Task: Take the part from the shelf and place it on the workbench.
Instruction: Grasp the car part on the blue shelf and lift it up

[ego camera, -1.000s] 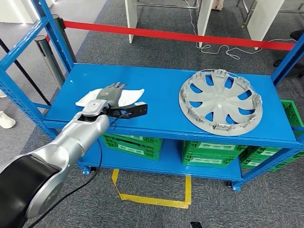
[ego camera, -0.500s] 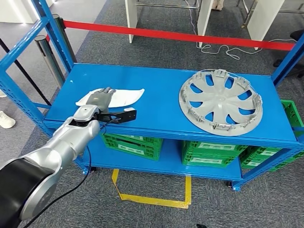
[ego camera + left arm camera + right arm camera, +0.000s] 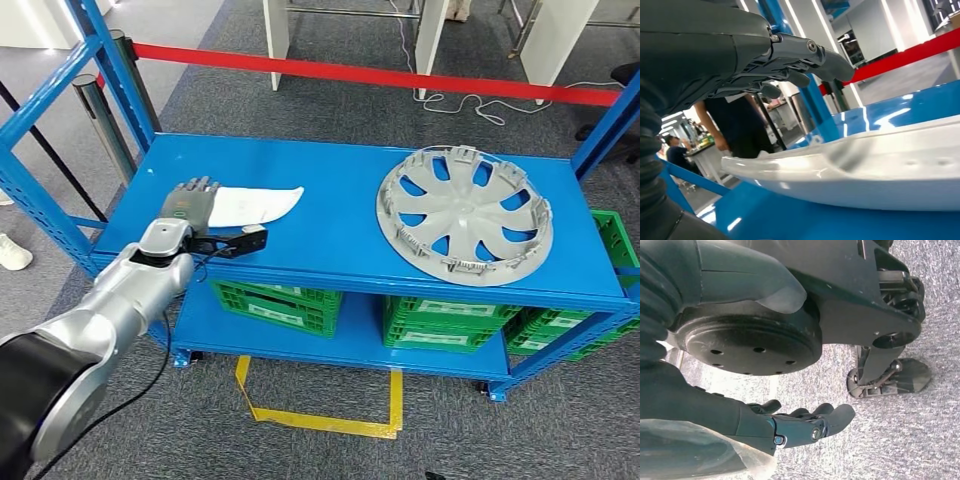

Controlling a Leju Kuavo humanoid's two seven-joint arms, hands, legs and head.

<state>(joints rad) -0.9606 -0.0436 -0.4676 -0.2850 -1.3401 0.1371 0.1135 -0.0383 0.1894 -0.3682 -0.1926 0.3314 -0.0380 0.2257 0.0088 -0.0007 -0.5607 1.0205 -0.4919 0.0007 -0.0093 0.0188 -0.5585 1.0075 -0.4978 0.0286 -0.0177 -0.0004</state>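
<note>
One white part [image 3: 253,205] lies on the top deck of the blue shelf [image 3: 332,160], toward its left end, long and curved with a tapering tip that points toward the middle of the deck. In our left wrist view the same part [image 3: 874,170] reads as smooth, glossy plastic with a raised ridge along its length, resting flat on the shiny blue surface. Our left hand [image 3: 189,205] sits over the part's broader left end, fingers [image 3: 817,55] stretched out above it with a gap between them and the plastic; it has hold of nothing that we can see. Our silver left arm [image 3: 128,295] reaches up to it from below.

Well apart on the right of the same deck lies a round grey wheel cover [image 3: 464,215], spoked, with small clips around its rim. Green slatted crates [image 3: 275,305] stand on the lower deck. Beneath the shelf, yellow tape [image 3: 324,420] marks a rectangle on grey carpet. Behind the shelf runs a red barrier band [image 3: 377,75], with white table legs [image 3: 430,30] and a pale cable [image 3: 468,105] on the floor beyond. A person [image 3: 734,127] in dark clothes stands past the shelf's upright.

Our right hand [image 3: 806,425] hangs above the speckled grey carpet, fingers loosely extended and holding nothing.
</note>
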